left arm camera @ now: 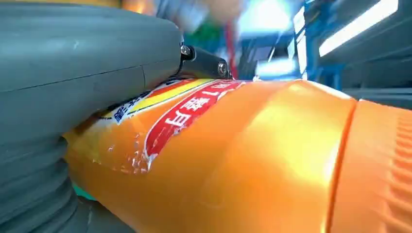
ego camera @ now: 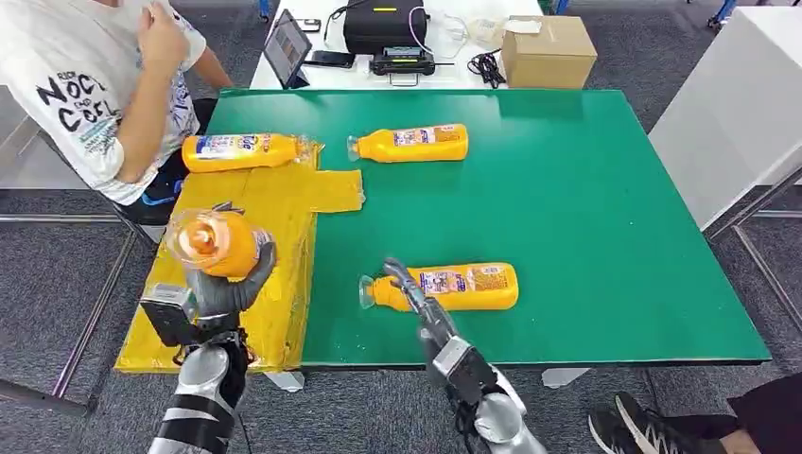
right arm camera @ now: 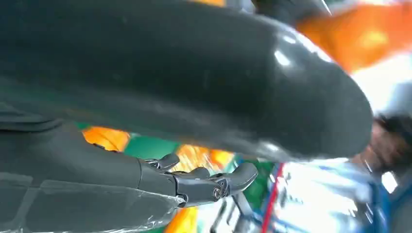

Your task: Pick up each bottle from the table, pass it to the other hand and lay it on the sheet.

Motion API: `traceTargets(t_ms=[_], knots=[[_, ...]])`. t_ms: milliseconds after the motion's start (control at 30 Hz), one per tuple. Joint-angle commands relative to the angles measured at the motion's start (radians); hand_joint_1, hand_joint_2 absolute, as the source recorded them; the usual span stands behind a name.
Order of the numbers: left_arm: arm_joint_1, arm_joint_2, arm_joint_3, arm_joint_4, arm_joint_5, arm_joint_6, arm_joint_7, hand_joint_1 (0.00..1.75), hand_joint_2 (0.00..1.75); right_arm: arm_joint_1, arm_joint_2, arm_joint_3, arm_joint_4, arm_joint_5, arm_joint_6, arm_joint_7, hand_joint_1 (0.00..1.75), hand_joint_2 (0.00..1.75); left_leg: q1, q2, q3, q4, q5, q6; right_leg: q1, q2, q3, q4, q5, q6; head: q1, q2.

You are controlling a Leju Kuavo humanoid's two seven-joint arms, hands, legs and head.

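My left hand [ego camera: 222,288] grips an orange bottle [ego camera: 213,244] and holds it in the air over the near part of the yellow sheet [ego camera: 284,203]. Close up, that bottle [left arm camera: 252,160] with its red label lies against the grey thumb [left arm camera: 73,63]. A second bottle [ego camera: 241,151] lies on the sheet's far end. Two more lie on the green table [ego camera: 586,208]: one at the far middle [ego camera: 411,144], one near the front edge [ego camera: 459,287]. My right hand [ego camera: 411,288] is in the air well above the table with its fingers [right arm camera: 204,184] stretched out, holding nothing.
A person [ego camera: 95,85] sits at the far left corner beside the sheet. Behind the green table, a white table carries a laptop [ego camera: 287,45], a black case [ego camera: 383,24] and a cardboard box [ego camera: 549,52]. A white cabinet [ego camera: 738,104] stands right. A shoe [ego camera: 653,430] shows at the bottom right.
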Motion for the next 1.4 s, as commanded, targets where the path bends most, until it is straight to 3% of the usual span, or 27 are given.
traceTargets(t_ms=[33,100,267,467,633,1400], knots=[[-0.096,0.074,-0.047,0.217,-0.372,0.250,-0.018,1.75,1.75,0.006,0.048,-0.135,-0.118,-0.062,-0.042,0.007,0.00,1.75,0.000,-0.002,0.002,-0.001,0.000,-0.001,0.001,-0.002,0.002,0.000,-0.001,-0.002,0.000,0.000],[-0.124,0.054,0.019,0.311,-0.644,0.255,0.049,1.75,1.75,0.003,0.046,-0.136,-0.105,-0.045,-0.060,0.010,0.00,1.75,0.000,-0.002,0.004,-0.001,0.000,-0.002,0.001,-0.002,0.004,-0.001,-0.001,-0.002,0.000,0.000],[-0.160,0.046,0.089,0.450,-0.826,0.255,0.086,1.75,1.75,0.000,0.047,-0.133,-0.079,-0.004,-0.098,-0.004,0.00,1.75,0.001,-0.001,0.004,-0.001,-0.001,-0.002,0.001,-0.001,0.005,-0.001,-0.001,-0.002,0.000,0.000],[-0.189,0.094,0.027,0.600,-1.045,0.255,0.238,1.75,1.75,0.006,0.048,-0.135,-0.076,-0.008,-0.091,-0.001,0.00,1.75,0.001,0.001,0.005,-0.001,-0.001,-0.002,0.002,0.000,0.005,-0.001,-0.001,-0.003,0.000,0.000],[-0.220,0.119,-0.036,0.701,-1.113,0.255,0.350,1.75,1.75,0.021,0.047,-0.149,-0.060,-0.005,-0.058,0.002,0.00,1.75,0.001,0.000,0.003,-0.001,0.000,-0.001,0.001,-0.001,0.002,-0.001,-0.001,-0.001,0.000,0.000],[-0.304,0.131,-0.067,0.722,-1.117,0.174,0.509,1.75,1.75,0.018,0.062,-0.139,-0.074,0.035,-0.042,0.015,0.00,1.75,0.002,0.001,0.004,0.000,-0.001,-0.002,0.002,0.001,0.004,0.000,-0.001,-0.002,0.000,0.000]])
